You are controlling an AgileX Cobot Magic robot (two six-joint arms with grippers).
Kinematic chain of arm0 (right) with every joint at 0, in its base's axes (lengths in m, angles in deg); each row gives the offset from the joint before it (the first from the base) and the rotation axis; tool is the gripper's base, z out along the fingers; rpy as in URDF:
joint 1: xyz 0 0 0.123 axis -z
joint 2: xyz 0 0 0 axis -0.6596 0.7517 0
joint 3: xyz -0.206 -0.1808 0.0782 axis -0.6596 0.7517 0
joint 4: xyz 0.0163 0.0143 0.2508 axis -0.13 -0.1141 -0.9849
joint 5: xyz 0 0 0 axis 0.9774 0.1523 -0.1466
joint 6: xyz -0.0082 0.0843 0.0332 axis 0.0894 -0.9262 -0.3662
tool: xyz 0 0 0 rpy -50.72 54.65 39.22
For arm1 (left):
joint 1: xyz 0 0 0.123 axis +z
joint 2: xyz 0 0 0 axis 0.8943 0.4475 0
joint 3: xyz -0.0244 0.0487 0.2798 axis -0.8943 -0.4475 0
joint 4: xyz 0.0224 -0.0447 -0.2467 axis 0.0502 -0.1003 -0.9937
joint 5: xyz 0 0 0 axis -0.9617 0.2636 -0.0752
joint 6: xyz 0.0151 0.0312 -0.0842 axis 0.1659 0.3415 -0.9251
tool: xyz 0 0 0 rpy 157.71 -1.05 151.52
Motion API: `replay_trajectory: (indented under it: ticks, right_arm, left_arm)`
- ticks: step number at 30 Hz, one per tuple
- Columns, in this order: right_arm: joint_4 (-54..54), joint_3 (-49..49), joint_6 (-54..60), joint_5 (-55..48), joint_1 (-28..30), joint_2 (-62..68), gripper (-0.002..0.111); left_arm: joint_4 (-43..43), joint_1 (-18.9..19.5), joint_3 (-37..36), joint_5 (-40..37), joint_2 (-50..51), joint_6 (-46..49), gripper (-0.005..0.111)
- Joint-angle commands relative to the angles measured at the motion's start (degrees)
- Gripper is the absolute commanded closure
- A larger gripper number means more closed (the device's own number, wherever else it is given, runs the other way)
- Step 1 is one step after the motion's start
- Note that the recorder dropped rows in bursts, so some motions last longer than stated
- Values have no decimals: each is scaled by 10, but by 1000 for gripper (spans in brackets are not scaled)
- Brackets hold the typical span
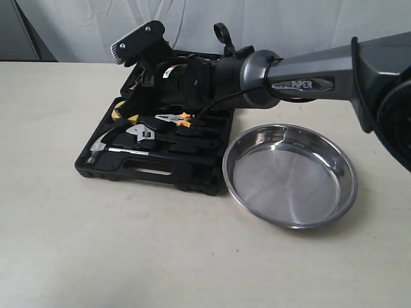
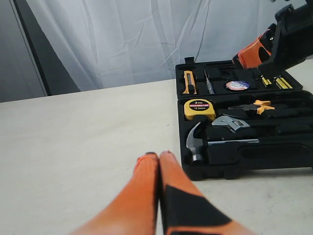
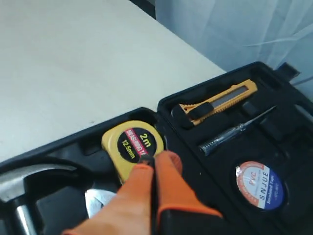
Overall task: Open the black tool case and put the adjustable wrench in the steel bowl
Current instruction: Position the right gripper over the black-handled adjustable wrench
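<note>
The black tool case [image 1: 154, 172] lies open on the table, lid laid back. The adjustable wrench [image 1: 144, 133] rests in its recess between the hammer and the pliers; it also shows in the left wrist view [image 2: 230, 122]. My right gripper [image 3: 155, 159] is shut with nothing in it and hangs over the case by the yellow tape measure [image 3: 132, 142], its orange fingers [image 2: 252, 51] above the base half. The steel bowl [image 1: 289, 176] stands empty just right of the case. My left gripper [image 2: 159, 155] is shut and holds nothing, well above the table near the case's hammer corner.
A hammer [image 2: 198, 142] and orange-handled pliers [image 2: 259, 105] flank the wrench. The lid half holds a utility knife [image 3: 220, 103], a thin probe [image 3: 234, 132] and a tape roll [image 3: 259, 183]. A white curtain hangs behind the table.
</note>
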Motion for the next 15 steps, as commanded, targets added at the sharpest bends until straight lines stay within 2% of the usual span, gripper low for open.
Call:
replay_trajectory:
  ticks: [1, 6, 12, 15]
  right_arm:
    - [22, 2, 9, -40, 19, 7, 109]
    - [26, -1, 6, -142, 52, 7, 109]
    - [33, -65, 3, -394, 70, 5, 109]
    - [51, -106, -4, -484, 70, 5, 109]
  left_arm:
    - [2, -1, 1, -1, 2, -1, 106]
    - [2, -1, 1, -1, 2, -1, 106]
    - [2, -1, 1, -1, 2, -1, 106]
    - [2, -1, 1, -1, 2, -1, 106]
